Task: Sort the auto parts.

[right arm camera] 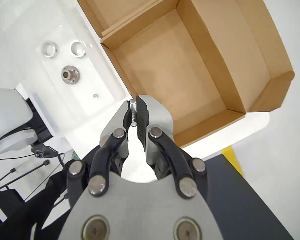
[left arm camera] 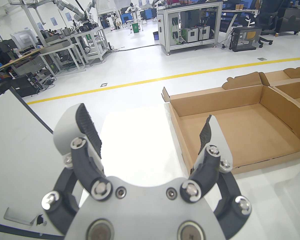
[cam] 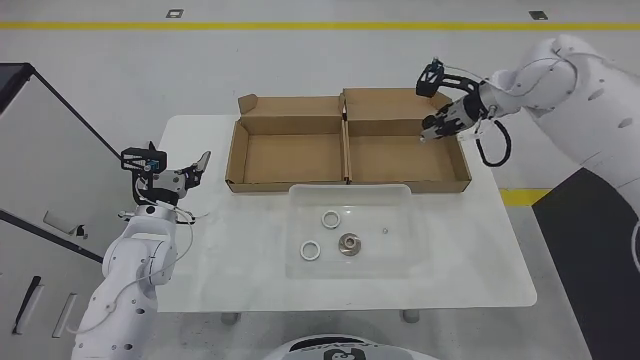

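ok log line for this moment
right gripper shut on threaded metal bolt | over brown cardboard box | left gripper open, empty

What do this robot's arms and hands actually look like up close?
The left arm and right arm wear smooth, rounded white shells; a black cable loops by the right wrist. The left hand and right hand match: two silver metal fingers with black ribbed pads, black link bars, silver screws, silver base plate.
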You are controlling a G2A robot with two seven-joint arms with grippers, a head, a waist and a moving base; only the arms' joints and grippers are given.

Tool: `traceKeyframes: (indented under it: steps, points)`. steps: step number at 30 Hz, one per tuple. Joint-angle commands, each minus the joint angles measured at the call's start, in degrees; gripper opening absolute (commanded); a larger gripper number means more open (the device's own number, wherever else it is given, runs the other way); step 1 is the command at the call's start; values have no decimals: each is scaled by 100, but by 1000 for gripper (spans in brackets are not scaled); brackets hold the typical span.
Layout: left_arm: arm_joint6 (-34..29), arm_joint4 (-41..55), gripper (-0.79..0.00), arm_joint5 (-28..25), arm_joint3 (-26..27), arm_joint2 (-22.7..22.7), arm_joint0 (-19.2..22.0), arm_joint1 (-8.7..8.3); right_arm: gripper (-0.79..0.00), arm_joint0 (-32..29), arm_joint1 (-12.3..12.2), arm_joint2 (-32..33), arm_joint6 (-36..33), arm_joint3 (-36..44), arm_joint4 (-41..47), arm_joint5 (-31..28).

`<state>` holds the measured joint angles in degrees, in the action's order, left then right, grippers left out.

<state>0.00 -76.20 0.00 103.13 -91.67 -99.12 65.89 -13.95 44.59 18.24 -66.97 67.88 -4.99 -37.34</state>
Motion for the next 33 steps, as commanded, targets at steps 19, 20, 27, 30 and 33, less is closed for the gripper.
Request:
traceKeyframes:
  steps: [19,20,27,30,33]
  points:
    - [0,0,0,0,0,0,0,0,-785,331,860,-850,409,-1091,-1033,-409]
    - [0,0,0,0,0,0,0,0,-785,318,905,-850,396,-1155,-1120,-396]
    - [0,0,0,0,0,0,0,0,-785,169,1221,-850,314,-1715,-1358,-313]
    - [0,0,0,0,0,0,0,0,-785,106,1344,-850,215,-1986,-1231,-214]
    - [0,0,0,0,0,0,0,0,-785,62,1508,-850,83,-2382,-1082,-82]
